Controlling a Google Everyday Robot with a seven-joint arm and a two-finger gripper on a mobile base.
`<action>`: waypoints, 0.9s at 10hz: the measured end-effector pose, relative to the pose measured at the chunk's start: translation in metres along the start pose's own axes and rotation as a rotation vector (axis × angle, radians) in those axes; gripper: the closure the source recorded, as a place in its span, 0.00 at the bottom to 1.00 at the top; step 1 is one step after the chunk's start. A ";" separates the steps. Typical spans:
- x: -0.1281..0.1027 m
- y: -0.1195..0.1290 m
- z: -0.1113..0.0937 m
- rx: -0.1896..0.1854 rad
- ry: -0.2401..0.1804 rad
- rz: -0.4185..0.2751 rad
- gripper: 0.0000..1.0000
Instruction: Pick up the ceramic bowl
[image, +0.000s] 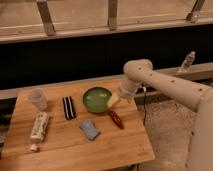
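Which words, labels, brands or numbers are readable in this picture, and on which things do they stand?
No text is legible.
Any print on the white tube and the black packet cannot be read.
The bowl and the gripper, beside the bowl's right rim, show none.

A wooden table (60, 147) stands before a dark wall (75, 60), with a pale ledge (60, 32) and metal posts (46, 17) above it. Near the table's back left corner a translucent plastic cup (37, 98) stands upright. To its right lies a flat black item (68, 107) with two pale stripes along its length. A white tube (39, 126), perhaps a squeeze bottle, lies along the left edge, cap toward the front. A crumpled blue-grey cloth (90, 129) sits near the middle. A dark red elongated item (116, 119) lies just in front of the gripper (114, 101). A small clear bottle (187, 61) stands on the sill at right, well apart from the table.
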 end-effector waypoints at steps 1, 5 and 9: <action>-0.006 0.007 0.002 -0.005 -0.003 -0.014 0.26; -0.001 0.002 0.002 0.000 0.007 -0.010 0.26; 0.000 -0.006 0.039 0.013 0.076 -0.006 0.26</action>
